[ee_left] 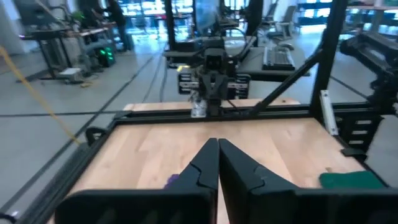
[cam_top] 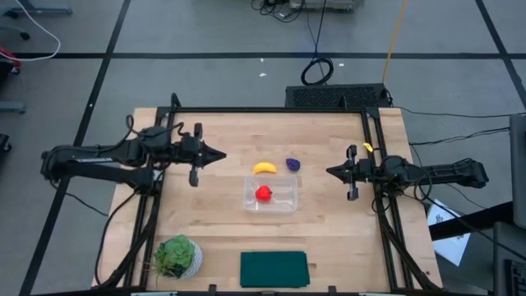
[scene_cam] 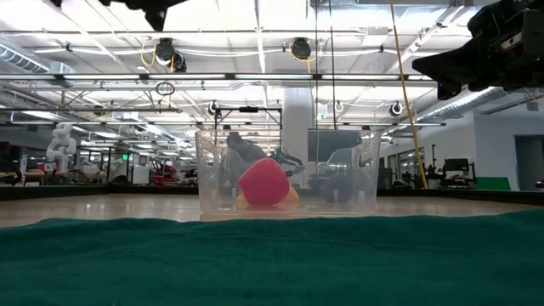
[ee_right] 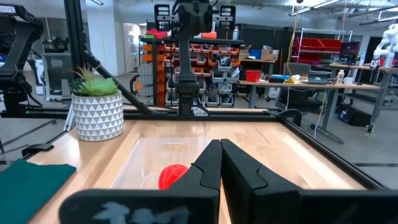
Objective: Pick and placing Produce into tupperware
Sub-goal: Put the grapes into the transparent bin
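Note:
The clear tupperware (cam_top: 272, 196) stands at the table's middle with the red round fruit (cam_top: 264, 193) lying inside it on its floor; the fruit also shows in the low view (scene_cam: 263, 183) and the right wrist view (ee_right: 172, 176). The yellow banana (cam_top: 265, 168) and the purple grape cluster (cam_top: 292, 164) lie on the table just beyond the tupperware's far side. My left gripper (cam_top: 223, 154) is shut and empty, held above the table left of the tupperware. My right gripper (cam_top: 330, 171) is shut and empty, held above the table to its right.
A leafy green plant in a white patterned pot (cam_top: 177, 256) stands at the near left. A dark green flat cloth (cam_top: 274, 269) lies at the near edge. A black frame (cam_top: 271, 109) runs round the table's edges.

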